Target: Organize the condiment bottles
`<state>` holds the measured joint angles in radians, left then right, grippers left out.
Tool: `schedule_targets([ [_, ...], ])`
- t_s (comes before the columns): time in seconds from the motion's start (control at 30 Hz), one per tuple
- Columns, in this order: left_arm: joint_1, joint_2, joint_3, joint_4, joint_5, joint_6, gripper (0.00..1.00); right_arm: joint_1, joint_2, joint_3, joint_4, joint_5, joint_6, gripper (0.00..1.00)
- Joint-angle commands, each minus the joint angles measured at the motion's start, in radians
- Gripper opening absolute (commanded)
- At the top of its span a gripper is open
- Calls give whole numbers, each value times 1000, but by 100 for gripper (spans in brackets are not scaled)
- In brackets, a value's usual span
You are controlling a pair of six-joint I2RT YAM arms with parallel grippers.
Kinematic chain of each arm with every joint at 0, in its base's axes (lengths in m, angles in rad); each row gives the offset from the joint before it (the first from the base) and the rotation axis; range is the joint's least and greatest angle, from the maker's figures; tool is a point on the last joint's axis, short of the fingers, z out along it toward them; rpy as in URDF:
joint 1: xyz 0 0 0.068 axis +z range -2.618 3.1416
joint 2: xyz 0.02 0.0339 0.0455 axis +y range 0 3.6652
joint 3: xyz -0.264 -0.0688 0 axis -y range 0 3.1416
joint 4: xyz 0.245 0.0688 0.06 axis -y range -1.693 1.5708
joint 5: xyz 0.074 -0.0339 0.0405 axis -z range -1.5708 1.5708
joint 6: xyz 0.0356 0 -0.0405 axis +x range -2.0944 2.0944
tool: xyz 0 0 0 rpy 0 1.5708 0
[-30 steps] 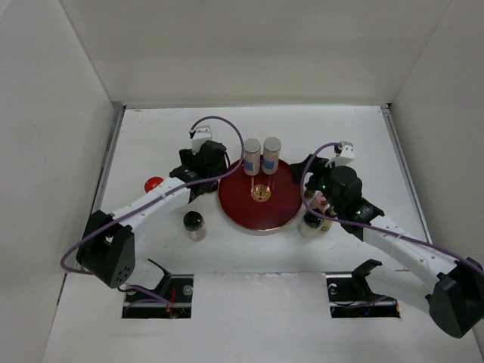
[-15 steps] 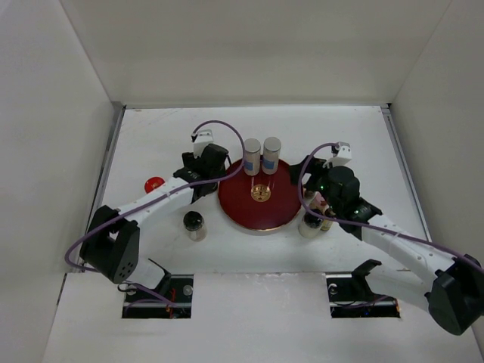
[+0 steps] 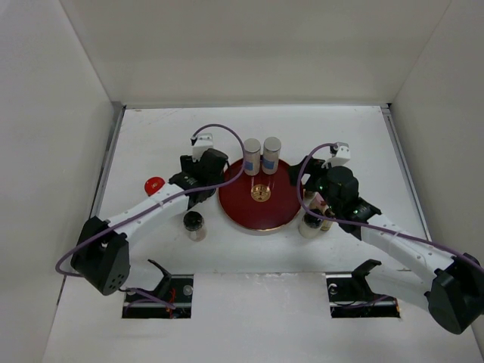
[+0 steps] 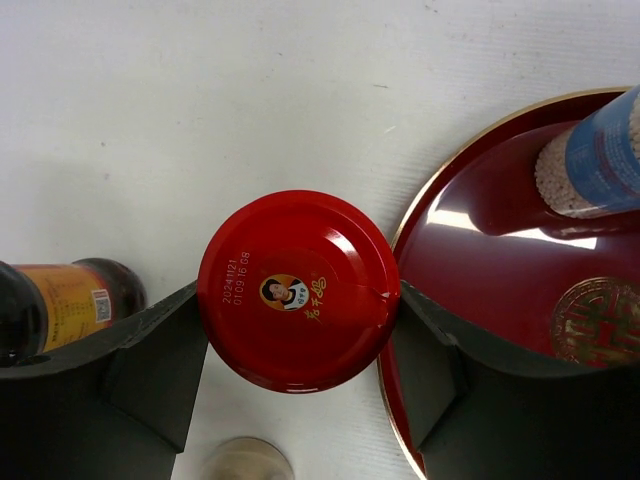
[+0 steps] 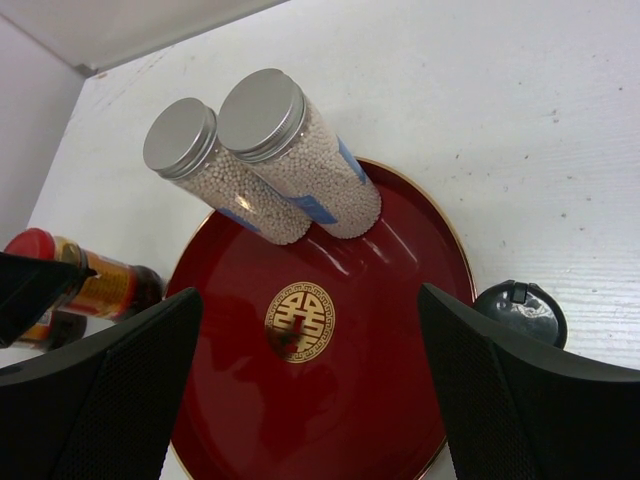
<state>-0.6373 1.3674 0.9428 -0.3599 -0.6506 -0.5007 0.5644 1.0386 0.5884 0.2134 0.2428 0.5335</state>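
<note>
Clamping a red-capped jar [image 4: 297, 290] at the tray's [image 4: 480, 262] nine o'clock is the left gripper [image 4: 297, 305]; right gripper [image 5: 308, 298] gapes wide.

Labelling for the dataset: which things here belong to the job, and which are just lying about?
Job: red-lidded jar, silver-capped jars, black-capped jar, dark sauce bottle, black flip-cap bottle.
Lying about: dark-red tray, purple cables.

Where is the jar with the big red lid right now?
In the left wrist view, the red-lidded jar sits between the fingers of the left hand, just left of the dark-red tray, with a dark sauce bottle on its other side.
</note>
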Motion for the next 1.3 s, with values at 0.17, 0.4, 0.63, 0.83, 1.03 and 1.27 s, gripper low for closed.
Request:
schedule_targets([
  [0.17,-38,-120,96,65,-78,36,30,12,-6,36,55,-4,-10,92],
  [0.4,-127,-30,191,119,-49,34,30,12,-12,33,55,-5,-12,92],
  [0.63,-121,94,246,222,9,37,30,12,-20,33,53,-7,-12,92],
  [0.83,-117,194,269,260,25,30,30,12,-26,30,52,-7,-12,92],
  [1.03,-115,239,246,306,23,28,34,12,-26,31,50,-7,-12,92],
  [1.27,-115,202,211,326,6,34,63,12,-26,30,53,-7,-12,95],
])
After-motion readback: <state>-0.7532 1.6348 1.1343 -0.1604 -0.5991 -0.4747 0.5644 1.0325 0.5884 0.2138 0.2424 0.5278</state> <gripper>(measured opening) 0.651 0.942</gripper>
